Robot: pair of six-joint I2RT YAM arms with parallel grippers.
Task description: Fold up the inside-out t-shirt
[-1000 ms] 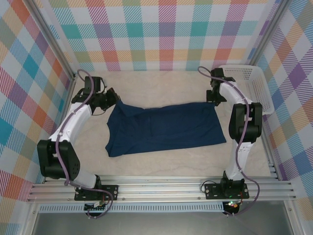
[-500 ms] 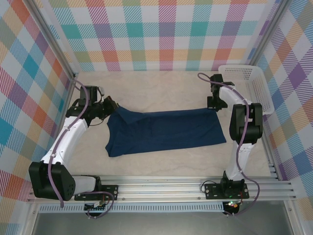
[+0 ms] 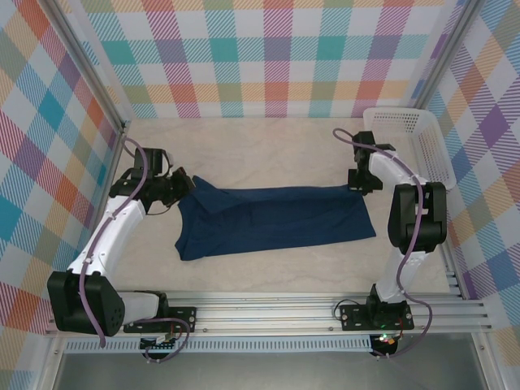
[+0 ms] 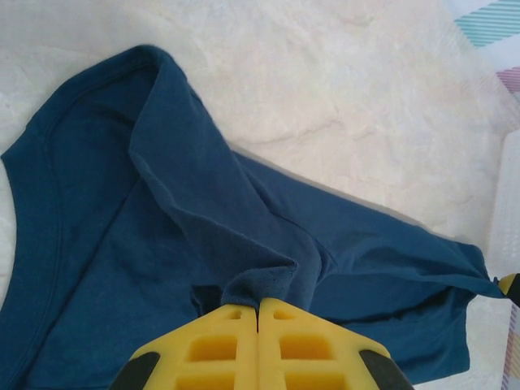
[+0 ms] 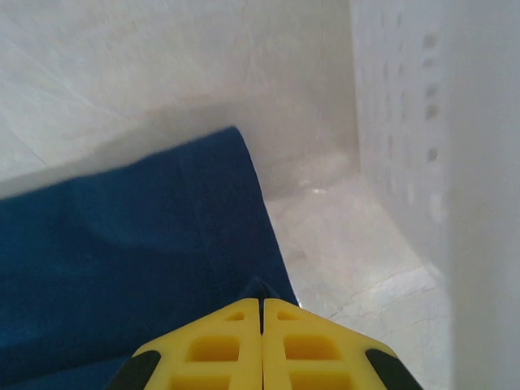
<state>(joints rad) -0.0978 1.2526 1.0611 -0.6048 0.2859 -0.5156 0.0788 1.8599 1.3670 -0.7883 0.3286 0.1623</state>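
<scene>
We found the inside-out t-shirt (image 3: pixel 276 219) stretched across the worktop (image 3: pixel 268 146). The left gripper (image 4: pixel 257 307) jaws pinched its far-left corner, and the right gripper (image 5: pixel 262 302) jaws pinched its far-right corner.

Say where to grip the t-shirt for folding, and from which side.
Far-edge corners, one per claw, each from its outer end. The t-shirt lies spread sideways, far edge running arm to arm; left claw is shut there now, right claw is starting to open.

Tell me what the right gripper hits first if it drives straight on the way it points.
Likely the t-shirt: the right gripper is starting to open at its corner, cloth lies just ahead, then table. The basket stands aside, probably clear.
</scene>
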